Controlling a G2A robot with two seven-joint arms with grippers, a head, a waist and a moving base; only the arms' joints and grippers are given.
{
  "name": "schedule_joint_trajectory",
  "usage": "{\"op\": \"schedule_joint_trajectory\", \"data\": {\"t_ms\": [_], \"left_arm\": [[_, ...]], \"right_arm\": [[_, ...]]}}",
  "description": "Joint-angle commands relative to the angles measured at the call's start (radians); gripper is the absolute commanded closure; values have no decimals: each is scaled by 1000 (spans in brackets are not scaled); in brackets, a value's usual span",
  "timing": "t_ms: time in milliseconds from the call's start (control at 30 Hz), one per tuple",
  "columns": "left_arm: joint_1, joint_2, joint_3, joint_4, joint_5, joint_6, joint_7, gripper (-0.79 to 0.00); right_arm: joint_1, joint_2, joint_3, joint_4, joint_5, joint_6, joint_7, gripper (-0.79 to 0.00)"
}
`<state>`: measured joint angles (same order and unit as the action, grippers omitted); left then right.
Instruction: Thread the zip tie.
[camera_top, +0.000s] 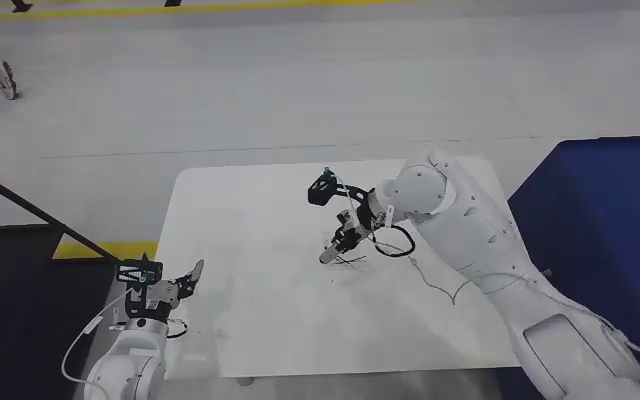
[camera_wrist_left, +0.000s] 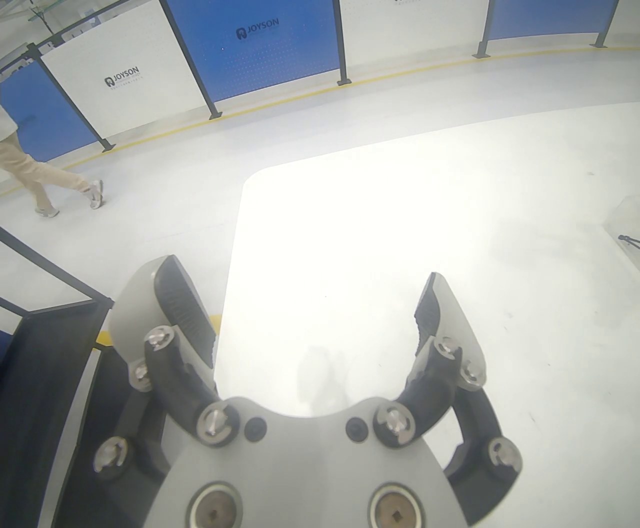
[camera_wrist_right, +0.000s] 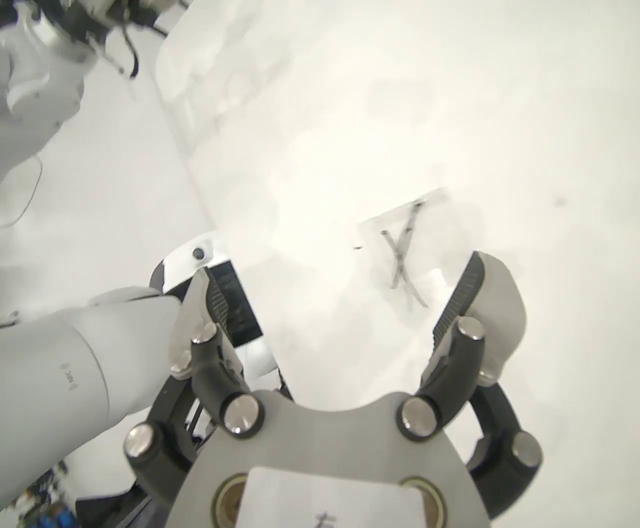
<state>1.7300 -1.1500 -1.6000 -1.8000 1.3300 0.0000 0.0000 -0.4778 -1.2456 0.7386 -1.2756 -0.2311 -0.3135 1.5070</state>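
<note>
White table (camera_top: 250, 300) | zip tie (camera_wrist_right: 402, 250) well below right end effector (camera_wrist_right: 342, 267), fingers spread

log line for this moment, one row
stage: pre-grasp | right end effector: open, well above crossed zip ties on table | left end effector: open, empty, at table edge | threading: not started

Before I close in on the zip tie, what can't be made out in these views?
Right wrist view: crossed zip ties, faint against the bright table; head and tail ends indistinguishable.
Top view: they are too small to tell head from tail.
Left wrist view: dark strand cut off by the frame edge.
</note>
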Motion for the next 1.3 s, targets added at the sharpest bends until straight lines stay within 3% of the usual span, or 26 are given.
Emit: {"op": "schedule_joint_trajectory", "data": {"t_ms": [0,133,233,300,467,567,667,700,733,800,867,1267], "left_arm": [[0,0,0,0,0,0,0,-785],[0,0,0,0,0,0,0,-785],[0,0,0,0,0,0,0,-785],[0,0,0,0,0,0,0,-785],[0,0,0,0,0,0,0,-785],[0,0,0,0,0,0,0,-785],[0,0,0,0,0,0,0,-785],[0,0,0,0,0,0,0,-785],[0,0,0,0,0,0,0,-785],[0,0,0,0,0,0,0,-785],[0,0,0,0,0,0,0,-785],[0,0,0,0,0,0,0,-785]], "right_arm": [[115,-15,-100,146,132,37,29,-785],[264,-65,-294,295,210,139,29,-785],[323,-96,-405,355,255,113,29,-785],[366,-113,-467,385,195,128,29,-785],[366,-113,-467,385,195,128,29,-785],[321,-111,-456,375,231,-20,-21,-785],[321,-110,-482,388,185,-70,-70,-785],[321,-110,-488,400,190,-80,-80,-539],[319,-111,-502,410,188,-88,-88,-369],[322,-116,-531,431,186,-101,-101,-369],[322,-123,-559,441,216,-122,-122,-268],[287,-173,-569,575,171,-141,-141,-203]]}}
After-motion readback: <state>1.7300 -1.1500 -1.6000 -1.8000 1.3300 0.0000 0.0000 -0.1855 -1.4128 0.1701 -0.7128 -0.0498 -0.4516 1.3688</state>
